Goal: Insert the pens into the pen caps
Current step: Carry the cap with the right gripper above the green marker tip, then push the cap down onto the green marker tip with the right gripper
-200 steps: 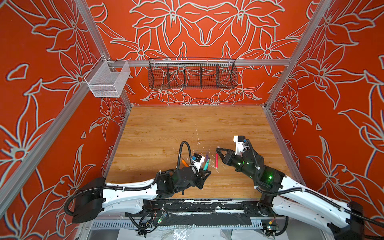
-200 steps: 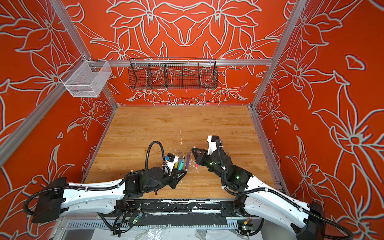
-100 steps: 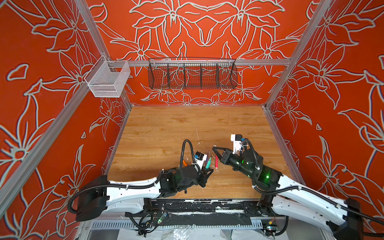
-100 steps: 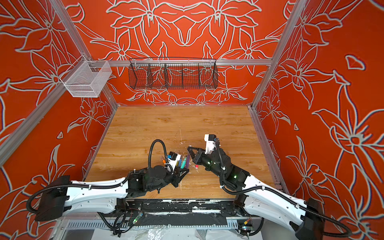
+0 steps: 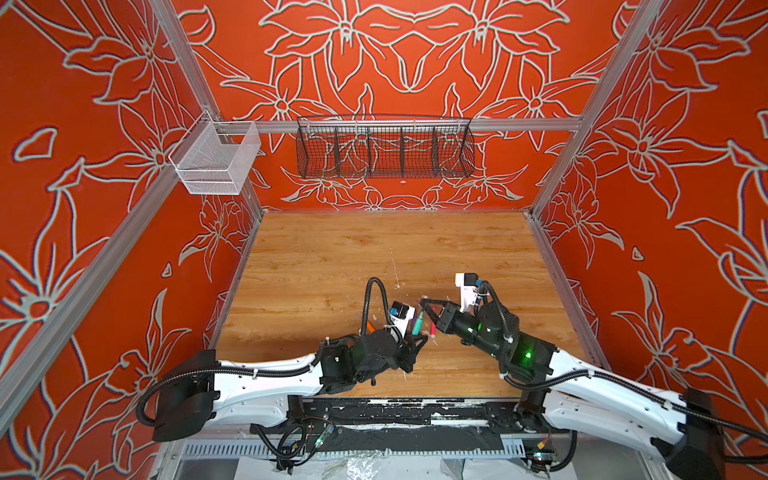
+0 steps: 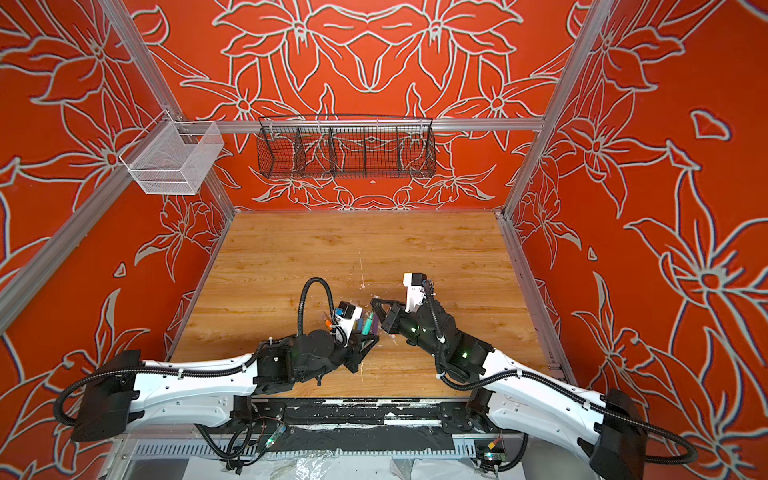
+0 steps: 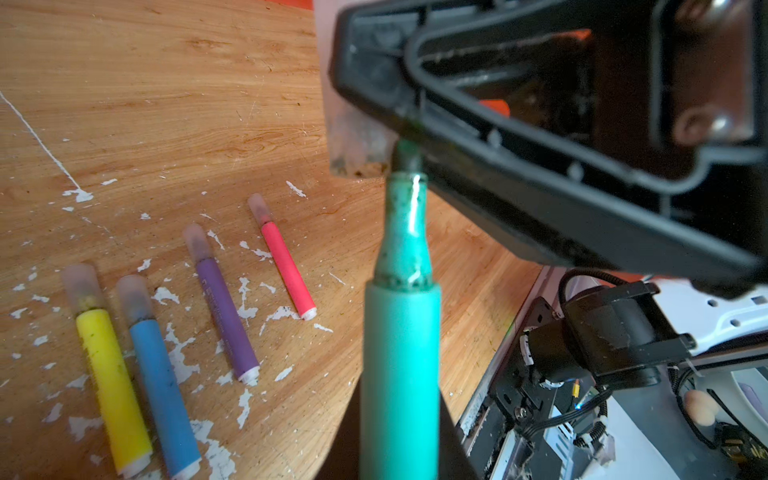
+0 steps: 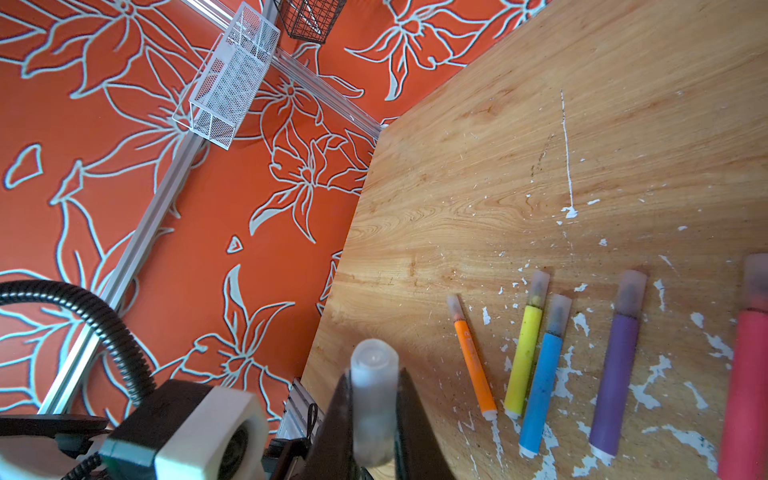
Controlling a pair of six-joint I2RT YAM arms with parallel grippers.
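Green pen [image 7: 401, 353]: uncapped, teal barrel, ink-stained tapered neck, nib pointing far. The left claw [image 5: 417, 340] grips it over the near-centre worktop [image 5: 332, 257]. The right claw [image 8: 372, 386] is clamped on a cloudy translucent cap [image 8: 372, 374], with the nib just beside it; I cannot tell if it is seated. Lying capped in a row on the paint-flecked wood: orange pen [image 8: 473, 365], yellow pen [image 8: 524, 357], blue pen [image 8: 542, 386], purple pen [image 8: 615, 374], pink pen [image 8: 748, 386].

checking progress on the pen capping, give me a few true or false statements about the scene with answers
1. The left end effector holds the green pen. True.
2. The green pen is already capped. False: its tip is bare.
3. The right end effector grips a pen cap. True.
4. The yellow pen lies uncapped on the table. False: it wears a cap.
5. The purple pen lies between the blue pen and pink pen. True.
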